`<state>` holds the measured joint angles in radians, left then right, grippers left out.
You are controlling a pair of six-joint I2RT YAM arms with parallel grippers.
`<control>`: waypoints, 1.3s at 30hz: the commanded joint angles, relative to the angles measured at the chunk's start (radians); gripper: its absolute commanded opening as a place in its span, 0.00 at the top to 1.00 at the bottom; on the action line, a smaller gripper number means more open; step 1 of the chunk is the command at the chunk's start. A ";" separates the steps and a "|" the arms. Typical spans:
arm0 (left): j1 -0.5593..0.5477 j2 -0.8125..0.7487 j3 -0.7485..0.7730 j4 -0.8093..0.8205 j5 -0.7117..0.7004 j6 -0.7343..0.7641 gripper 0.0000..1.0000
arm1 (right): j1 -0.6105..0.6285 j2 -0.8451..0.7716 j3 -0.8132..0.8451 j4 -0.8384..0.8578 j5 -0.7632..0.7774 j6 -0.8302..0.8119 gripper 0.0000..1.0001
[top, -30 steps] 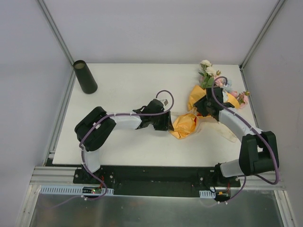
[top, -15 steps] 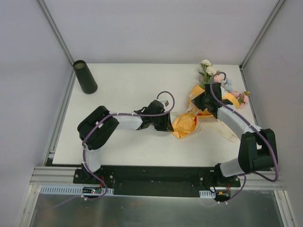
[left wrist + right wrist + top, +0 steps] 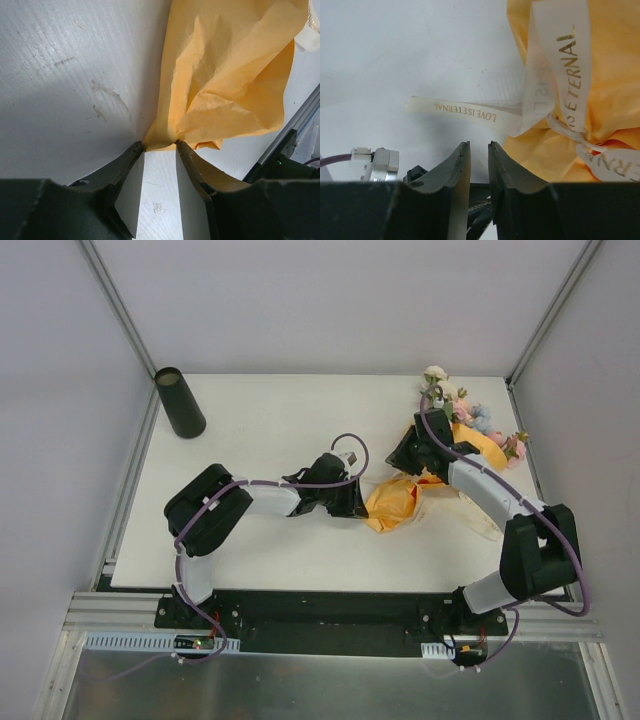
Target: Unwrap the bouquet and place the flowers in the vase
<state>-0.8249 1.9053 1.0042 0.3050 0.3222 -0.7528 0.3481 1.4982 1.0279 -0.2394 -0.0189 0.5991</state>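
Bouquet [image 3: 395, 500] at about 3 o'clock on the table [image 3: 280, 410], flat on its side. Flowers [image 3: 478, 418] fanning toward 1 o'clock, twisted tail of orange paper [image 3: 225, 75] trailing toward 8 o'clock. Not yet unwrapped: cream ribbon [image 3: 560, 65] knotted round the waist, one printed tail lying flat on the white surface, toward 9 o'clock in the right wrist view.

Left gripper [image 3: 160, 145] clenched on the very tip of the paper tail, pinning it low against the table. Right gripper [image 3: 479, 145] just short of the ribbon, jaws a narrow slit apart with nothing between them. Vase [image 3: 180, 402] upright and well apart, at 10 o'clock in the far corner.

Step in hand, by the look of it: undoing the ribbon.
- Advance the right fingers over the loose tail, not the knot.
- Close on ribbon alone, no orange paper with it.
- Pull slowly along the tail's own line, away from the knot.
- Hold the left pinch firm as an anchor, to stop the bundle sliding.
- Watch for tearing at that thin pinched tip.
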 commanded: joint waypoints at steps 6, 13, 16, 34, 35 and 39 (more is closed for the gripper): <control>-0.005 0.000 -0.015 0.000 -0.009 -0.010 0.65 | -0.107 -0.039 0.123 -0.163 0.030 -0.350 0.71; -0.003 0.001 -0.016 0.002 -0.017 -0.022 0.64 | -0.169 0.066 0.170 -0.222 -0.098 -0.444 0.71; -0.005 0.009 -0.009 0.002 -0.009 -0.028 0.64 | -0.169 0.073 0.152 -0.236 -0.128 -0.453 0.71; -0.003 0.021 -0.003 0.002 -0.017 -0.034 0.64 | -0.161 0.073 0.153 -0.353 -0.096 -0.519 0.75; -0.005 0.021 -0.001 0.002 -0.014 -0.033 0.64 | -0.158 0.074 0.165 -0.353 -0.110 -0.531 0.75; -0.005 0.020 -0.006 0.002 -0.014 -0.031 0.64 | -0.138 0.080 0.211 -0.347 -0.134 -0.587 0.74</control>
<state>-0.8249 1.9087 1.0012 0.3187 0.3241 -0.7784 0.1875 1.5852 1.1572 -0.5678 -0.1375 0.0868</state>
